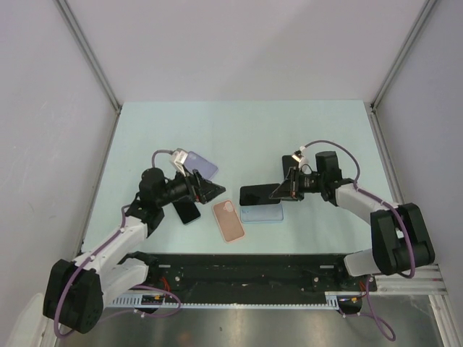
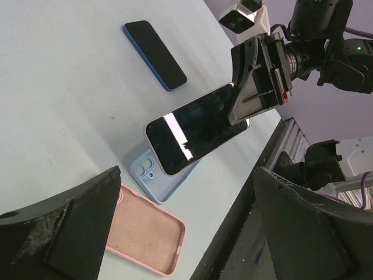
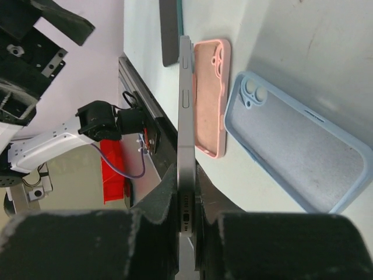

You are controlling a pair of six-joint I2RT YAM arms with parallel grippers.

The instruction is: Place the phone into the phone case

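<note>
**Top, left wrist and right wrist views of the pale green tabletop [image 1: 239,130].** We found the right claw [image 1: 286,189] clenched on the phone [image 2: 195,131]. Its fingers [image 3: 160,201] pressed on the two broad faces at one short end. The right wrist view therefore showed the phone edge-on, as a thin grey bar running up the centre of the frame with its side buttons visible.

In the left wrist view the dark screen faced the lens and the phone was tilted. Its free end sat lowest and overlapped the camera-hole corner of the blue case [image 3: 291,151]; whether the two touched we could not tell. The blue case lay flat, open side up, at the lower centre of the top view, directly below the phone in that frame. Its grey lining showed fully in the right wrist view.

The pink case [image 3: 208,93] lay flat just to the left of it in the top view, also open side up, near but apart.

The left claw [image 1: 210,189] was released and grasped nothing. Its fingers [image 2: 64,233] were spread wide at the lower corners of the left wrist view. In the top view it hung to the left of the pink case.

- **Black handset** [image 1: 187,210]: it lay under the left arm, left of centre in the top view.
- **Lavender slab** [image 1: 205,165]: it lay just above the left claw in that frame; we could not tell whether it was a phone or a case.
- **Blue-edged handset** [image 2: 155,55]: it lay screen up in the upper left of the left wrist view, well apart from the blue case.
</note>
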